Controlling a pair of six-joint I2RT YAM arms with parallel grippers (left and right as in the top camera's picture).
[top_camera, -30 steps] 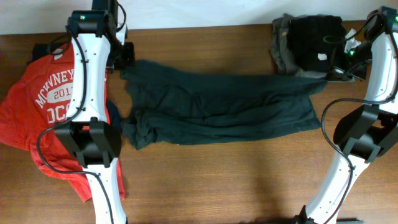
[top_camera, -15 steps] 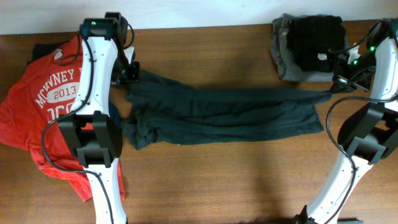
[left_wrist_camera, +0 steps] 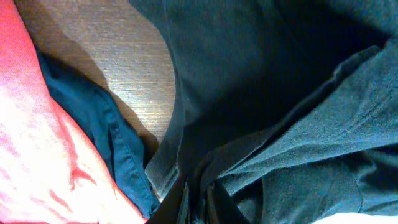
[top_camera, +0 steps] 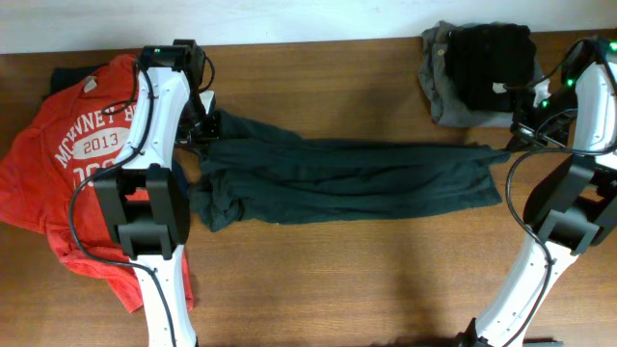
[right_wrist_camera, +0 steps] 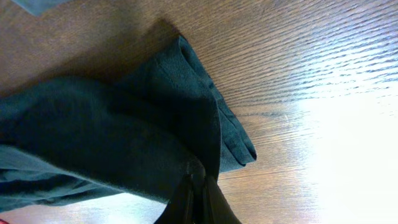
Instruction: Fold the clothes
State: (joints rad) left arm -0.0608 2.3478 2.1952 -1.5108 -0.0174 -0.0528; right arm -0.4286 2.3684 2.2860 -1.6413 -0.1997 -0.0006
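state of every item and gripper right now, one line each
green T-shirt, folded lengthwise, stretched between both grippers
red T-shirt, spread out unfolded
black T-shirt, piled on grey one
grey T-shirt, under the black one
left gripper, starting to open on green T-shirt
right gripper, shut on green T-shirt

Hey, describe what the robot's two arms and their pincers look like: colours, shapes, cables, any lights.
The two arms match. The left arm and right arm have white, rounded link shells joined by bulky black joint housings, with thin black cables looping loosely beside them. A small green light glows on the right arm. The left pincer and right pincer have slim, dark fingers.
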